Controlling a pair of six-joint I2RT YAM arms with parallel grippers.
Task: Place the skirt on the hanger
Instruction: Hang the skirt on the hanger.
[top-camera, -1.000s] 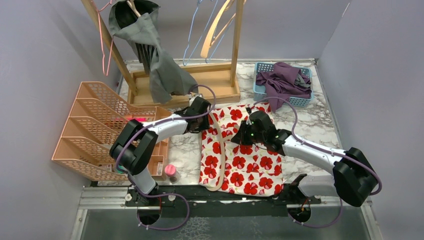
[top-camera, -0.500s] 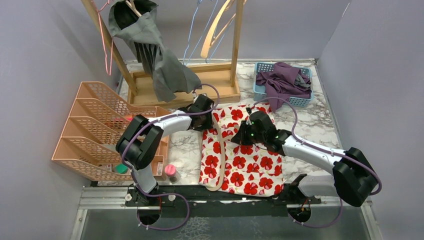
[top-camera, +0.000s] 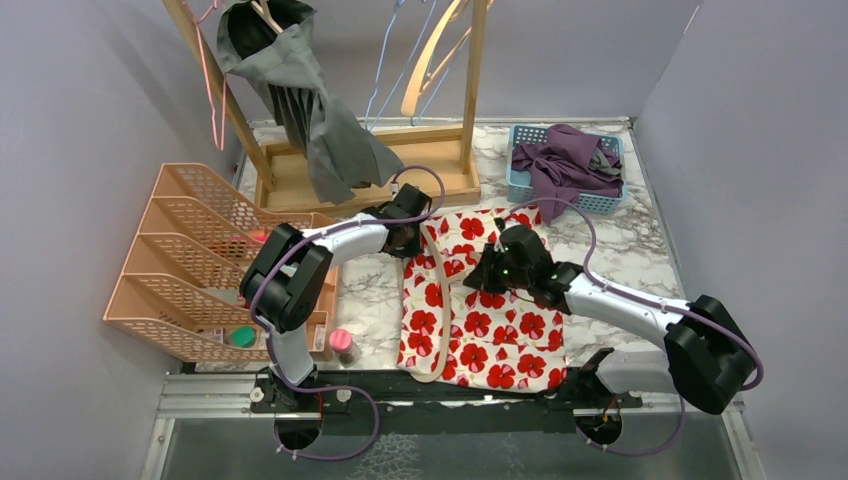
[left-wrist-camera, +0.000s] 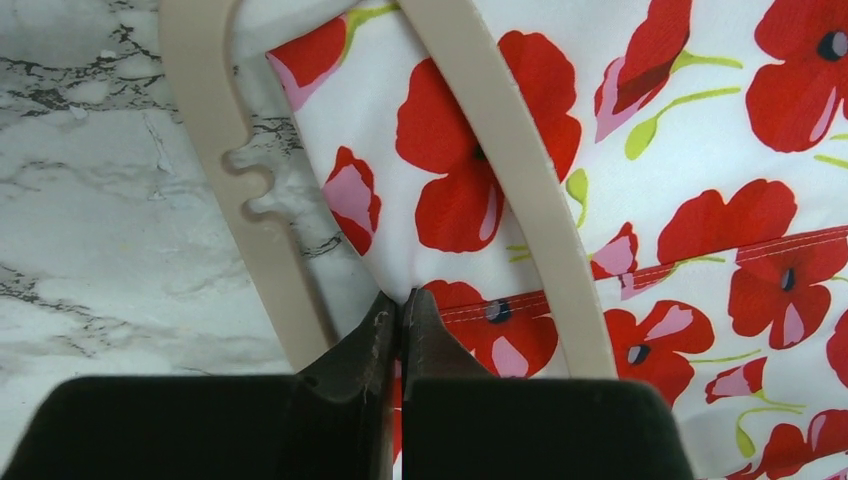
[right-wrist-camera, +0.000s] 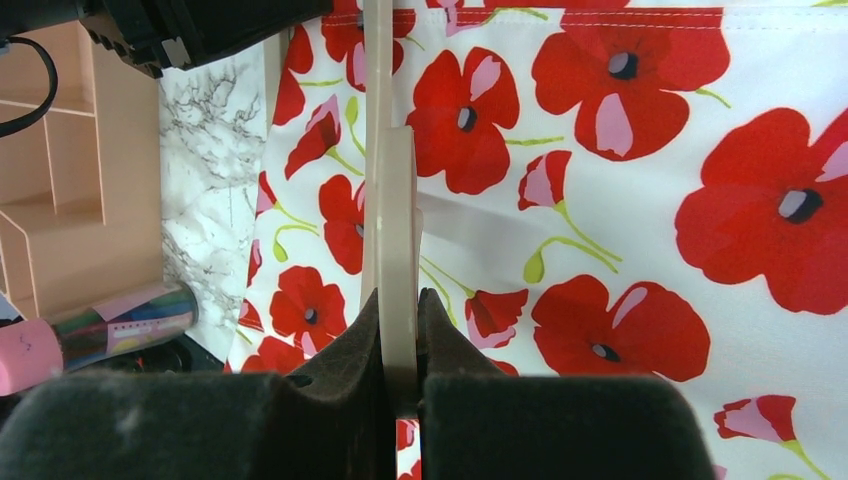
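A marble tabletop (top-camera: 640, 240) carries everything, with a wooden rack (top-camera: 440, 165) standing at its far edge. A grey garment (top-camera: 325, 130) hangs from the rack's left side and several bare hangers hang from its rail. To the left sits a peach mesh organiser (top-camera: 170, 270) with slanted compartments. The skirt (top-camera: 500, 330), white with red poppies, lies spread flat in the middle of the tabletop, just in front of the rack's base. The left arm (top-camera: 340, 243) reaches across to the skirt's far left corner and the right arm (top-camera: 620, 300) reaches in over its upper middle. At the far right corner is a blue basket (top-camera: 605, 203) heaped with purple clothes (top-camera: 565, 160). A cream hanger (top-camera: 441, 300) lies along the skirt's left side, one limb on top of the cloth and the notched limb on the bare marble beside it. The left wrist view shows the left jaws pressed together on the skirt's (left-wrist-camera: 700, 150) hemmed edge, between the two limbs of the hanger (left-wrist-camera: 520, 170). The right wrist view shows the right jaws clamped narrowly on the hook of the hanger (right-wrist-camera: 392, 200), above the poppy cloth (right-wrist-camera: 650, 180). A small pink-capped bottle (top-camera: 341, 342) stands near the organiser's front corner.
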